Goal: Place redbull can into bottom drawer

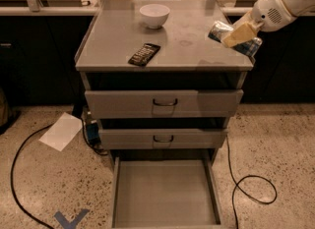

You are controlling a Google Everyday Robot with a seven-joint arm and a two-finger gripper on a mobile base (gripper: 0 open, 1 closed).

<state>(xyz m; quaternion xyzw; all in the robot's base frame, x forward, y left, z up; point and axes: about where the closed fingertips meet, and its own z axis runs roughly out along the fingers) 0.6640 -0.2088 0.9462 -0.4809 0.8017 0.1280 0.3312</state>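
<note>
One move remains: the gripper (240,33), fingers clamped on the tilted redbull can (218,29) high above and right of the open bottom drawer (165,193), should carry it over the drawer's floor and lower it before releasing.

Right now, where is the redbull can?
In the camera view, the redbull can sits tilted in the grasp of the gripper over the right edge of the cabinet top, right of the black snack bar, above the open bottom drawer.
</note>
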